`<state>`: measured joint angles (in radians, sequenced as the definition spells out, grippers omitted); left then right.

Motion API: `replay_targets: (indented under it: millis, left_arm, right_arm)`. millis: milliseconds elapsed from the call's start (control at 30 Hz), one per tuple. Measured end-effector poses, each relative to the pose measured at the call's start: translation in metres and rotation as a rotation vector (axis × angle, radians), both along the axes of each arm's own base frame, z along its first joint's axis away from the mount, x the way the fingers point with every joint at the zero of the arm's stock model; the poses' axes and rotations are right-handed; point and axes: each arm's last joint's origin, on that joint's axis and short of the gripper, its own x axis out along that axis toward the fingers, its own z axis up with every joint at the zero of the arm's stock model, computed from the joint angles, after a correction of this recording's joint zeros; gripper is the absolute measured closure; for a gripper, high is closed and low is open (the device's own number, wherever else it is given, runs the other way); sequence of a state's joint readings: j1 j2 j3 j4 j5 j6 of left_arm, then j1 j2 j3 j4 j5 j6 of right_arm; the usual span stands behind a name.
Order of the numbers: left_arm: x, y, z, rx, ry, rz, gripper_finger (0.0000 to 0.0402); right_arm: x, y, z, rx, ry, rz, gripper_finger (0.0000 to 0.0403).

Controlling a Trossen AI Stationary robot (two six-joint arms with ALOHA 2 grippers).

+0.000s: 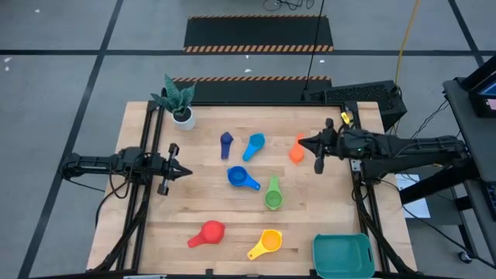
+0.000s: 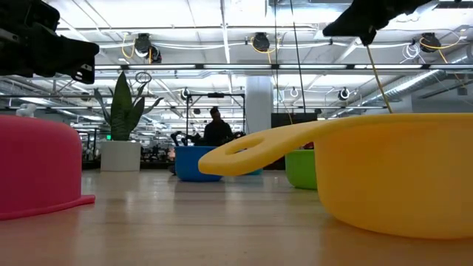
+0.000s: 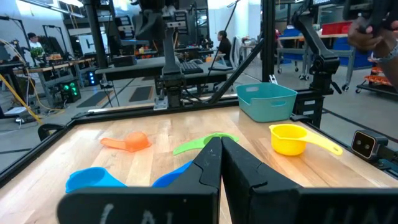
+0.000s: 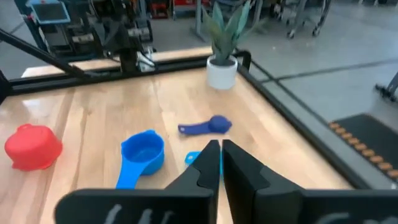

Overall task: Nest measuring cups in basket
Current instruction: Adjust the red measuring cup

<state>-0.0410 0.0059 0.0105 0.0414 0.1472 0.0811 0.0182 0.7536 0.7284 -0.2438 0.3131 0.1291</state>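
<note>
High view: right gripper (image 1: 304,142), fingers clenched on nothing, hovers just beside the orange cup (image 1: 296,150), whose handle runs toward the worktop's far edge. Basket (image 1: 343,254) lies at the near right corner. Left gripper (image 1: 187,172), likewise clenched, waits well apart.

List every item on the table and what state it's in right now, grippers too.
left gripper: shut, empty, left side.
right gripper: shut, empty, beside orange cup.
navy cup, light blue cup, blue cup, green cup, red cup, yellow cup: loose on table.
basket: empty.
plant pot: upright.
</note>
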Motion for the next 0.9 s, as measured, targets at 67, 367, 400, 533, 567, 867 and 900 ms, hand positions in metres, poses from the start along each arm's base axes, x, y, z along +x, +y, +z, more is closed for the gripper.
replay_targets:
  millis: [67, 367, 400, 533, 567, 867, 900]
  left_arm:
    - [0.0, 0.0, 0.0, 0.0, 0.0, 0.0, 0.0392]
    - [0.0, 0.0, 0.002, -0.001, -0.018, 0.0, 0.0392]
    - [0.0, 0.0, 0.002, -0.001, -0.02, 0.0, 0.0392]
    - [0.0, 0.0, 0.002, -0.001, -0.022, 0.0, 0.0392]
    - [0.0, 0.0, 0.002, -0.001, -0.022, 0.0, 0.0392]
    - [-0.001, 0.0, 0.011, -0.259, -0.065, -0.028, 0.0392]
    - [-0.001, 0.0, 0.013, -0.272, -0.084, -0.035, 0.0392]
  right_arm:
    - [0.004, 0.001, -0.005, 0.032, 0.032, -0.005, 0.0373]
    - [0.024, 0.014, -0.024, 0.186, 0.102, -0.012, 0.0313]
    - [0.026, 0.016, -0.025, 0.191, 0.107, -0.006, 0.0307]
    - [0.034, 0.025, -0.033, 0.207, 0.135, 0.019, 0.029]
    - [0.037, 0.028, -0.034, 0.206, 0.137, 0.028, 0.0288]
    - [0.056, 0.046, -0.045, 0.166, 0.075, 0.127, 0.0284]
    - [0.057, 0.048, -0.045, 0.167, 0.067, 0.132, 0.0284]
